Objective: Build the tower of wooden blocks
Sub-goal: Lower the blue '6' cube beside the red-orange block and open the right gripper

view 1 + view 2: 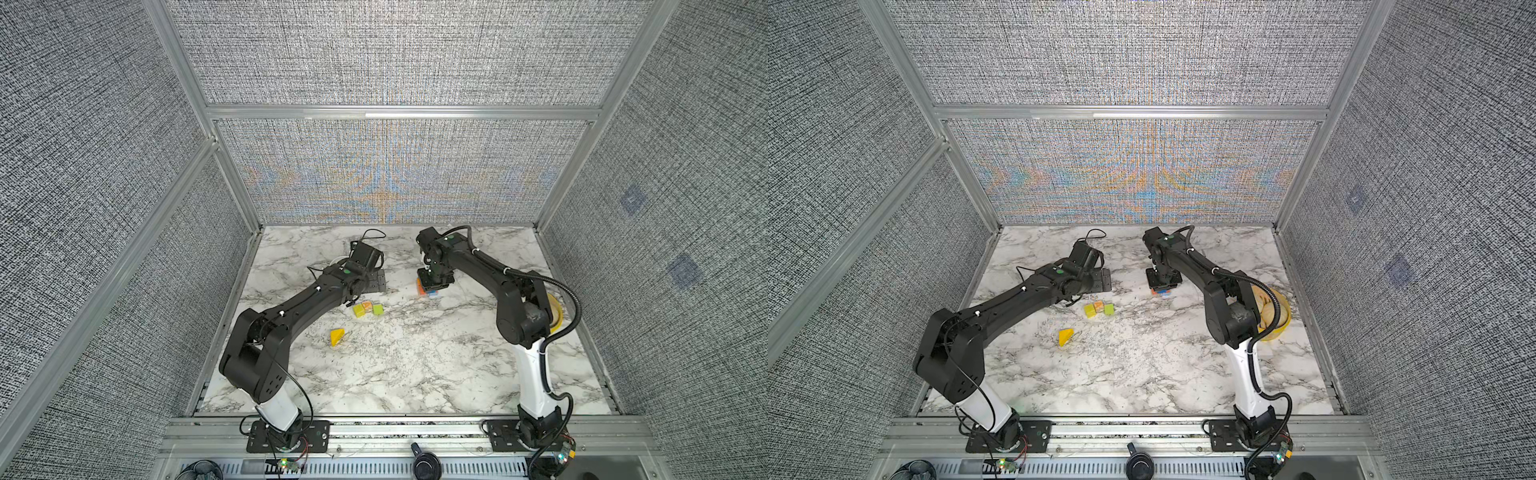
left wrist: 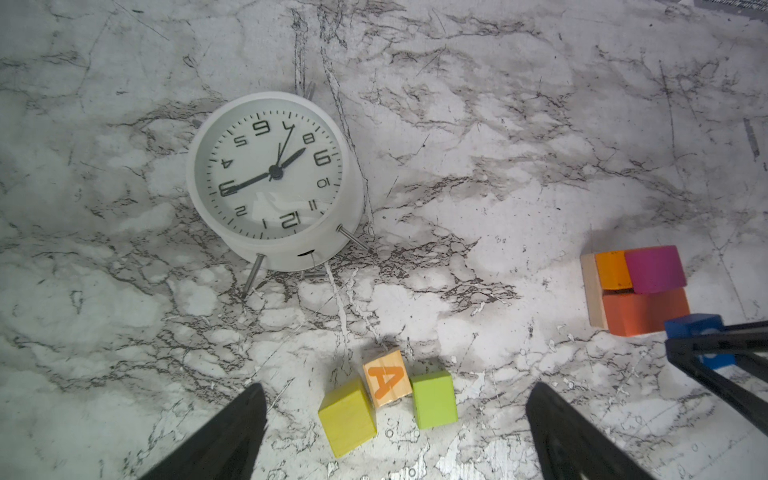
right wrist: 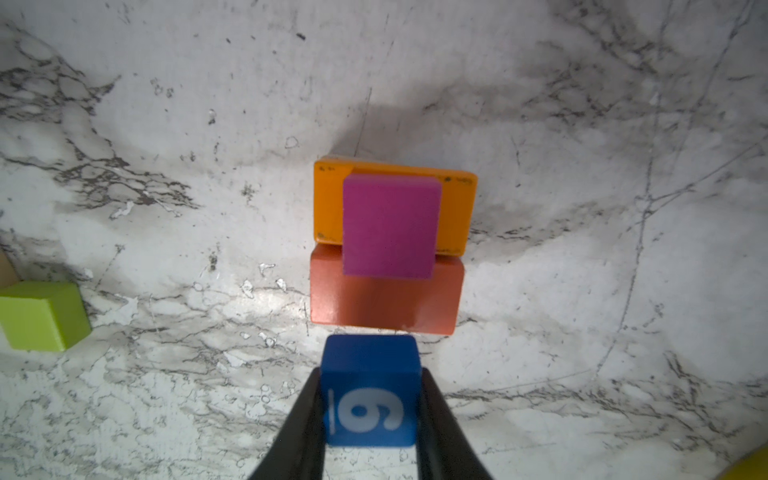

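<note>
Right gripper [image 3: 370, 374]: jaws clamped on a blue "9" cube [image 3: 369, 399], held just beside the tower [image 3: 386, 299], which is a magenta block [image 3: 390, 224] atop orange slabs on the marble table [image 3: 166, 124]. Left gripper [image 2: 397, 390]: jaws wide, empty, near the yellow cube [image 2: 347, 419], the "A" block [image 2: 386, 380] and the green cube [image 2: 434, 399]. Yellow wedge [image 1: 338, 336]: lying apart from these.

The left arm [image 1: 307, 301] stretches low and forward from its base at the near edge. Its forearm is almost level, its wrist tips downward, and the two fingers [image 2: 232, 432] of its hand [image 2: 397, 392] are spread wide apart. The right arm [image 1: 482, 270] climbs from its base, folds at the elbow and points its wrist straight down, with its hand [image 3: 371, 386] clamped on a blue "9" cube [image 3: 369, 361], one finger pressed against each side.
</note>
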